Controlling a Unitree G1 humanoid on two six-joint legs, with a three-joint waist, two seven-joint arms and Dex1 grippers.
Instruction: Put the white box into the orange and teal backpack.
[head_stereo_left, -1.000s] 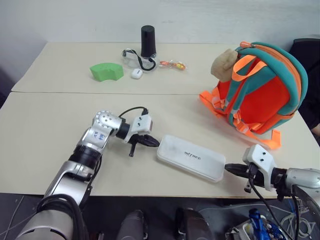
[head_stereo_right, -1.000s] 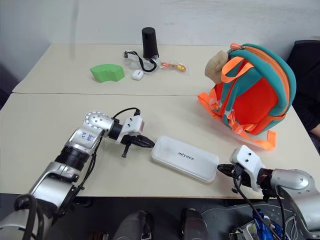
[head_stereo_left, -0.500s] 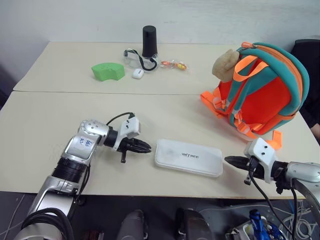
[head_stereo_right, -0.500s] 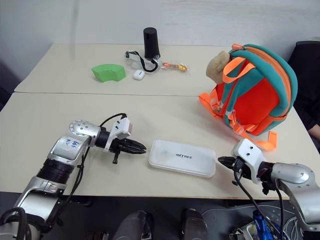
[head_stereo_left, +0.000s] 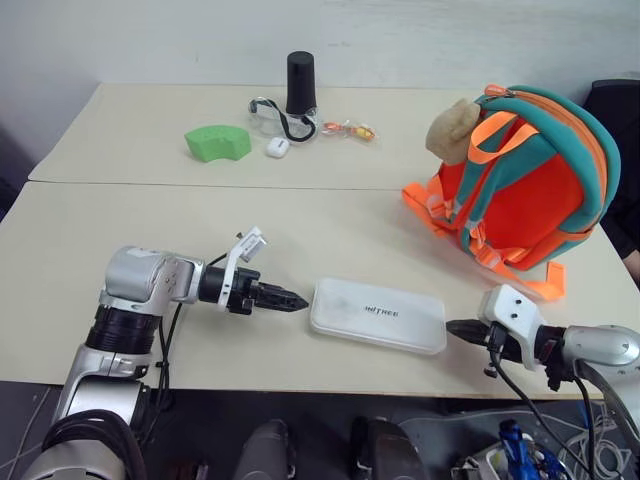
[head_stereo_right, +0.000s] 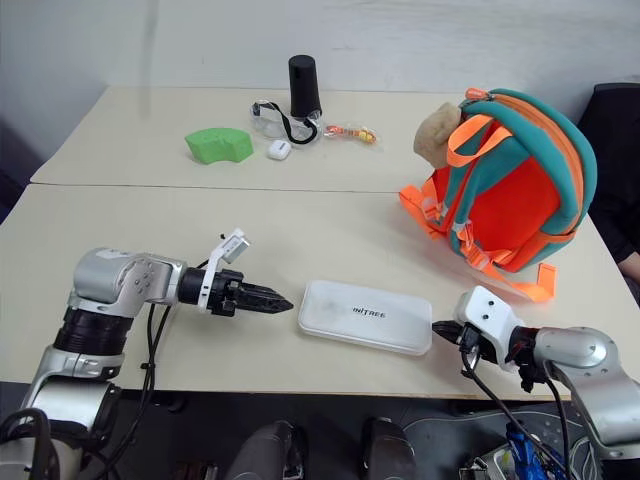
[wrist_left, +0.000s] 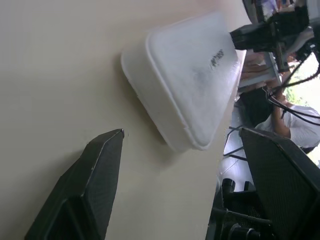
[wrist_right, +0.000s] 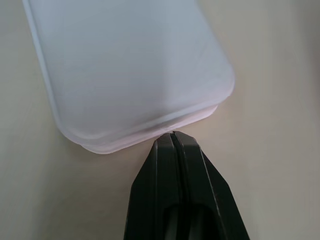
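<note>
White box (head_stereo_left: 379, 315) lies flat on the near half of the counter (head_stereo_left: 120, 230), lid up with the dark lettering readable, long axis running across the robot's front; nothing has hold of it. Right pincer (head_stereo_left: 458, 329) sits at the box's right short end, both black fingers pressed together into one closed point; in the right wrist view that point (wrist_right: 172, 136) meets the rim of the box end, touching or all but touching, gripping nothing. Left pincer (head_stereo_left: 290, 300) points at the box's left short end from just beside it, apart from it; in the left wrist view its fingers (wrist_left: 95, 170) stand wide apart with the box corner between and beyond them, empty. Orange and teal backpack (head_stereo_left: 525, 180) stands upright at the far right of the counter, well apart from the box, tan plush toy (head_stereo_left: 452, 130) at its upper left; I cannot tell from here whether its zipper is open. Far half of the counter carries a green curved block (head_stereo_left: 217, 142), a small white pebble-like object (head_stereo_left: 275, 147), a black cylinder (head_stereo_left: 300, 82) and clear goggles (head_stereo_left: 268, 115), all untouched. Progress judged: early. Box not lifted, not gripped, nothing in the backpack. Left to do: secure the box between both ends, raise it, carry it to the backpack and insert it.
</note>
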